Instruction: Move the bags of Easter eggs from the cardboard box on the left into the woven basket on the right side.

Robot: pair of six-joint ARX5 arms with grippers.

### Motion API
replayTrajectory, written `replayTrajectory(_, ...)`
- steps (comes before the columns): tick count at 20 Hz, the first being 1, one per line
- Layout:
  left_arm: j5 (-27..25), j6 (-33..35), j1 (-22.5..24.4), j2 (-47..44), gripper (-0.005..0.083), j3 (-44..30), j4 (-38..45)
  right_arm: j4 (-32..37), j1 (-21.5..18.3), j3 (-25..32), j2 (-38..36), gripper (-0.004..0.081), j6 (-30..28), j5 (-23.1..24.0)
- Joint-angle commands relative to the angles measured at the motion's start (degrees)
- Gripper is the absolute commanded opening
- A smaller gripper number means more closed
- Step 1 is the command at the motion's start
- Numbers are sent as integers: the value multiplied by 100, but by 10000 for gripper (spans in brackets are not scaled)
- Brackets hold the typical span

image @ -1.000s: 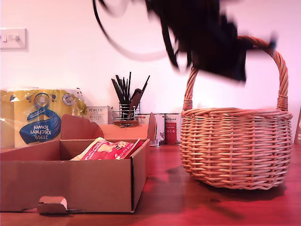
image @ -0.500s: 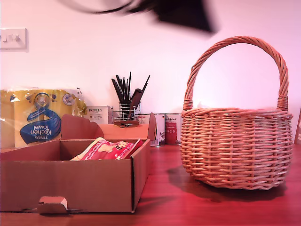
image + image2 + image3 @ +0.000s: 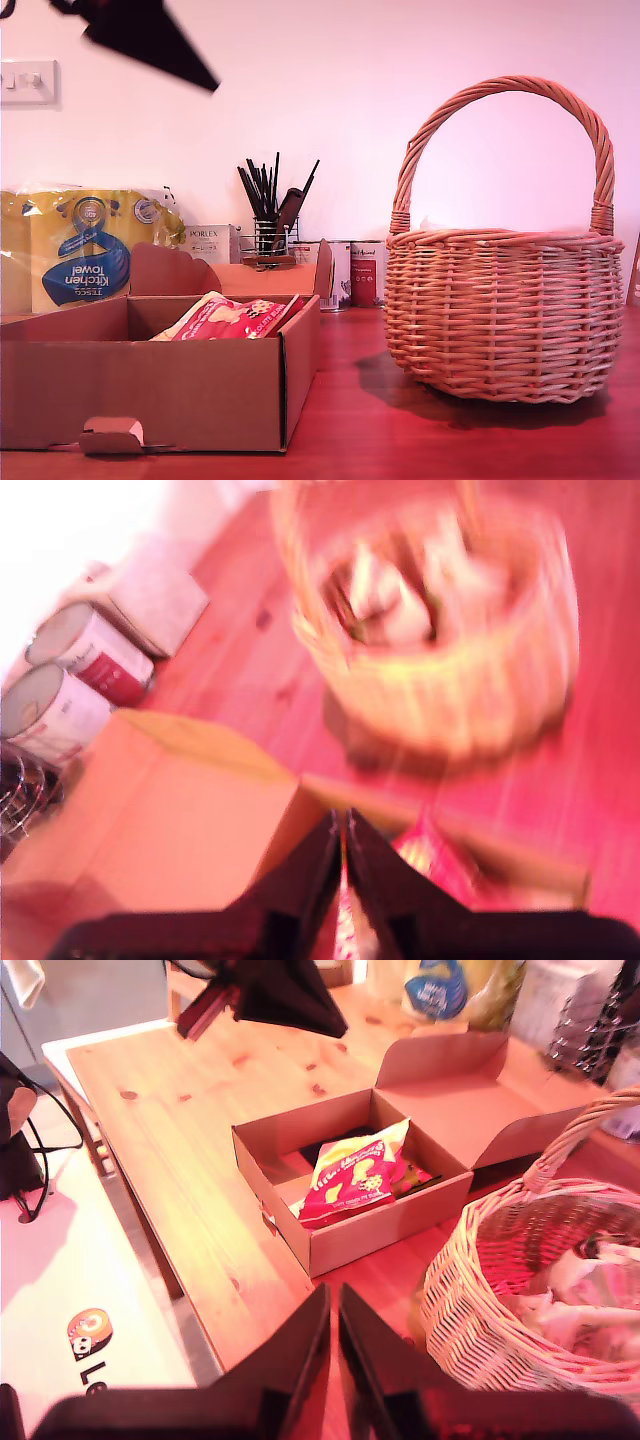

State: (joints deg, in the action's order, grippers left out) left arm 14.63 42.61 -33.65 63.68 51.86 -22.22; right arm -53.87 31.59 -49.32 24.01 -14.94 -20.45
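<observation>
The cardboard box point(image 3: 150, 390) sits at the exterior view's left with a red bag of Easter eggs point(image 3: 230, 320) leaning inside it. The woven basket point(image 3: 500, 310) stands at that view's right. In the second wrist view the box point(image 3: 360, 1235) holds the red bag point(image 3: 350, 1175), and the basket point(image 3: 470, 1310) holds white bags point(image 3: 590, 1290). My first gripper point(image 3: 343, 870) is shut and empty, high over the box, with the red bag point(image 3: 430, 855) below it; its view is blurred. Only its dark arm point(image 3: 150, 40) shows in the exterior view. My second gripper point(image 3: 333, 1350) hangs shut and empty, high beside the basket.
Behind the box are a yellow-and-blue kitchen towel pack point(image 3: 85, 245), a white Porlex carton point(image 3: 210, 243), a black wire utensil holder point(image 3: 268, 225) and cans point(image 3: 350, 272). The table's edge point(image 3: 150, 1220) runs close to the box's front wall.
The dark arm swung from over the basket handle across the top of the exterior view to its upper left, above the box. Box, bag and basket stayed put.
</observation>
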Motion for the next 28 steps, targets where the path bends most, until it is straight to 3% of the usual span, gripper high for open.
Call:
replayTrajectory(1, 81, 544, 28, 160, -21, -74, -26, 50, -9, -26, 44, -13, -28, -22)
replayTrajectory(3, 168, 1309, 28, 297, -22, -28, -24, 52, -9, -26, 96, -13, -28, -22)
replayTrajectory(6, 254, 1692, 55, 741, -22, 367, -155, 50, -9, -26, 107, -13, -52, -22)
replayTrajectory(13, 216, 2876, 223, 2645, -24, 2555, -2371, 20, -9, -26, 107, -13, -151, -28)
replayTrajectory(17, -129, 3600, 363, 3696, -24, 3770, -3327, -9, -9, -26, 107, -13, -162, -63)
replayTrajectory(20, -402, 3757, 402, 4376, -24, 4457, -3768, -13, -9, -26, 107, -13, -205, -63)
replayTrajectory(24, -704, 3757, 398, 4662, -7, 4603, -3783, -61, -9, -26, 105, -13, -251, -63)
replayTrajectory(25, -699, 3755, 365, 4662, 67, 4603, -3748, -61, -9, -26, 105, -13, -260, -63)
replayTrajectory(27, -699, 3757, 284, 4658, 448, 4607, -3668, -55, -4, -26, 105, -13, -286, -63)
replayTrajectory(28, -553, 3733, 245, 4658, 569, 4610, -3617, -66, -4, -26, 105, -13, -289, -63)
